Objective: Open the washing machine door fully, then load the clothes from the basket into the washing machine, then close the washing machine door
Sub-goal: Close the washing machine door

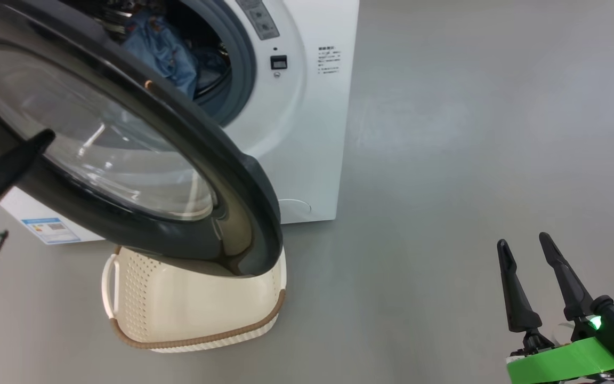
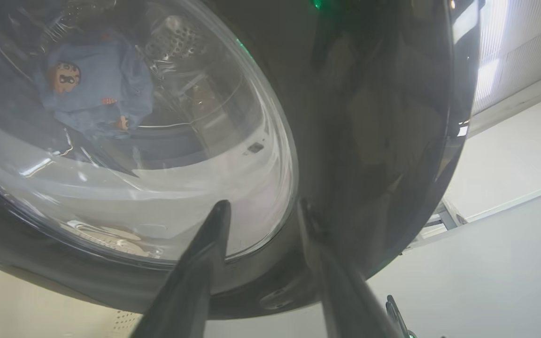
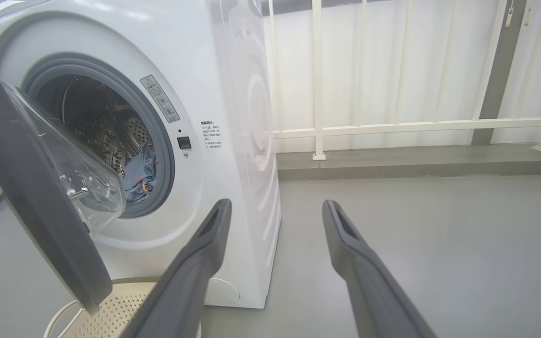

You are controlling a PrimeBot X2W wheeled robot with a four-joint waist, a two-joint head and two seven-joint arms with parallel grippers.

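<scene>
Washing machine door (image 1: 126,149) stands partway out from the washing machine (image 1: 307,133), with its lower rim over the basket (image 1: 147,288), which sits on the floor (image 1: 445,160) just in front. Left gripper (image 2: 261,209) has its fingers apart with the tips at the door's outer face where glass meets black rim; can't tell if they touch, nothing clamped. Right gripper (image 1: 523,240) is also spread and holding nothing, over the floor well right of the machine. Clothes (image 1: 163,53): a blue printed garment lies in the drum behind the gasket.
</scene>
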